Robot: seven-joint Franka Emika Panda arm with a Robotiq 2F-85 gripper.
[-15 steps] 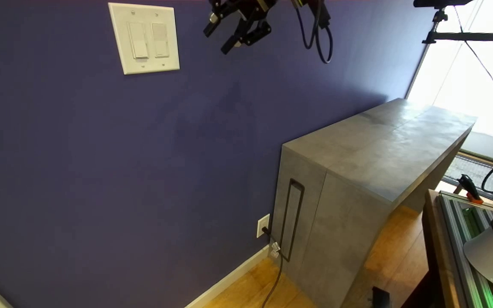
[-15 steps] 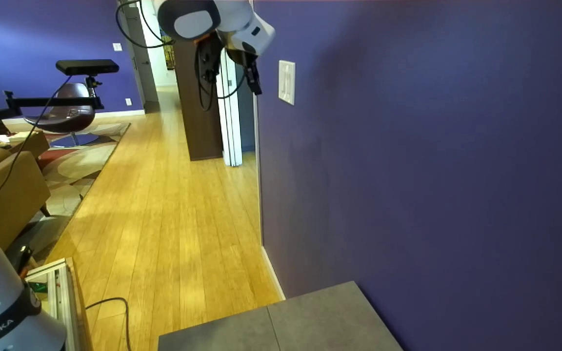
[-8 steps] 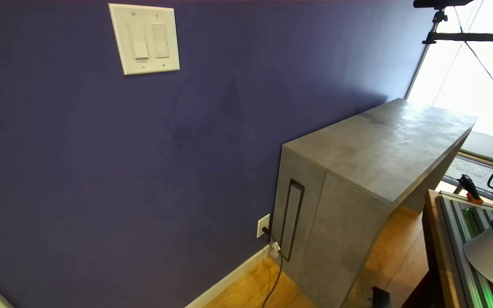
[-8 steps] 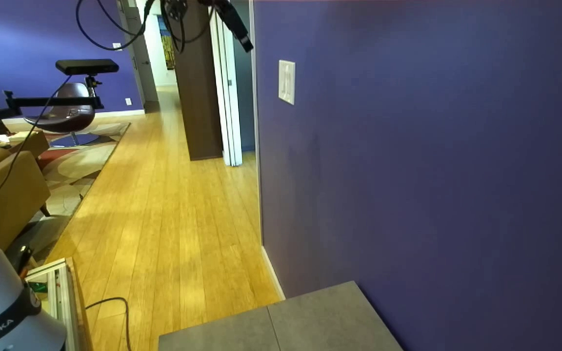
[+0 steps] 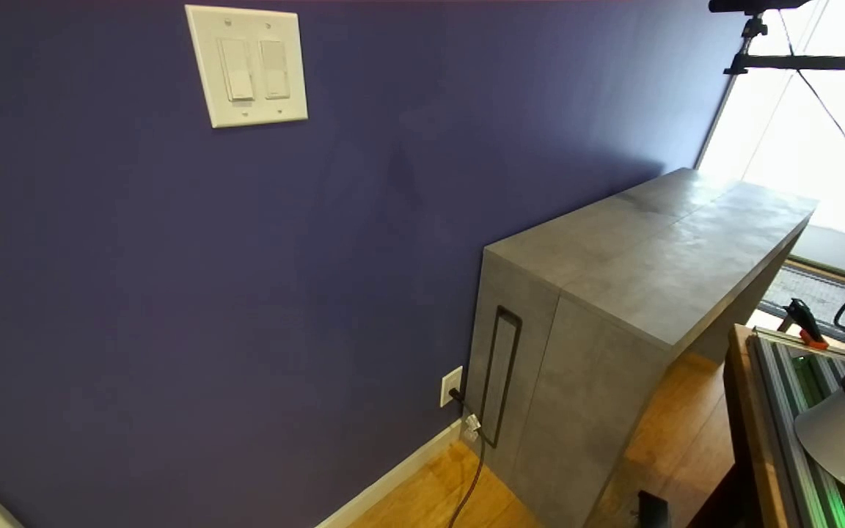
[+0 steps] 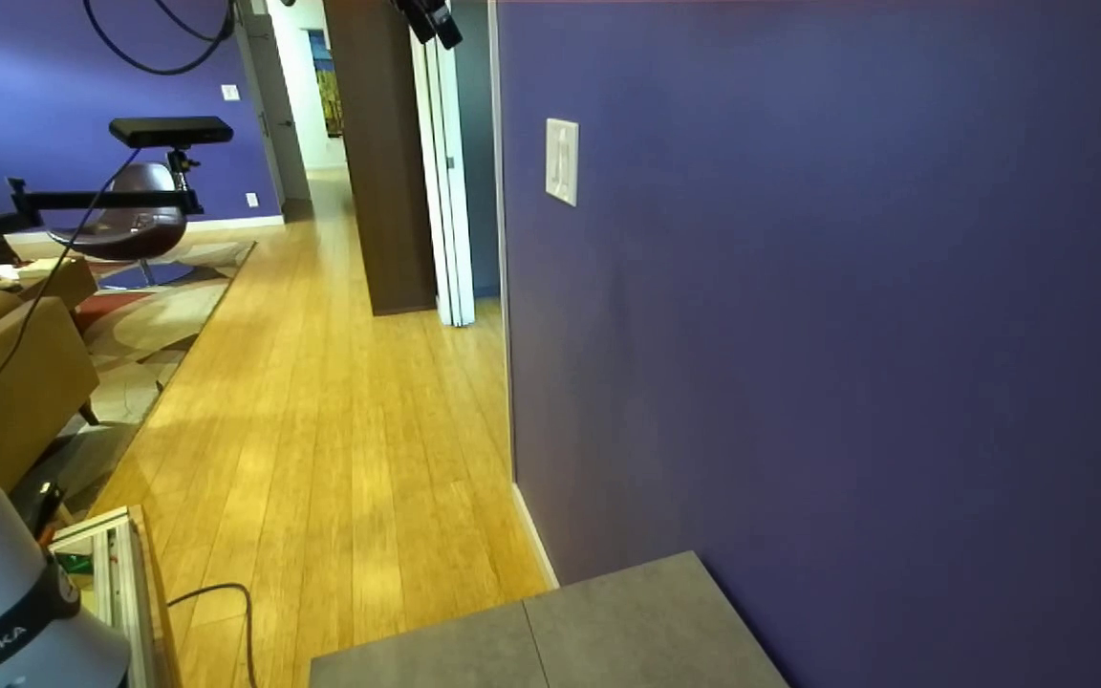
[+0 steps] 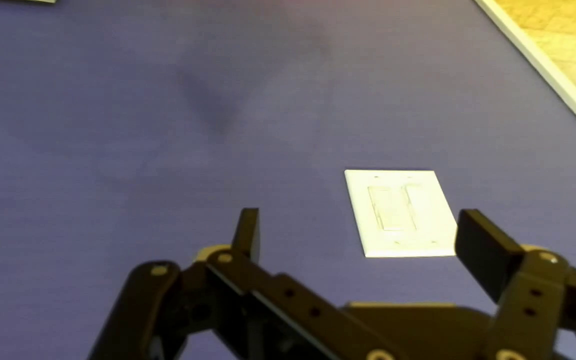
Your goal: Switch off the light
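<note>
The light itself is out of view. Its switch, a white wall plate [image 5: 207, 73] [image 6: 562, 182] with two tall paddles side by side, sits high on the blue wall in both exterior views. The left paddle [image 5: 238, 70] has a shadow under its lower end; the right paddle [image 5: 274, 70] looks flatter. In the wrist view the plate [image 7: 358, 220] lies beyond my gripper [image 7: 359, 215], nearer the right finger [image 7: 488, 250], which overlaps its corner. My jaws are wide open, holding nothing, apart from the wall. Only the gripper's tips [image 6: 436, 40] show at an exterior view's top edge.
A grey desk [image 5: 635, 257] stands along the wall. Low beside it is a small socket plate [image 5: 450, 380] with a plugged-in cable. A black camera [image 6: 171, 131] rides on a bar across the room. A pale trim edge [image 7: 543, 65] bounds the wall in the wrist view.
My gripper has risen and drawn back from beside the switch plate, leaving one exterior picture entirely and nearly leaving the remaining one. The plate and its paddles look the same.
</note>
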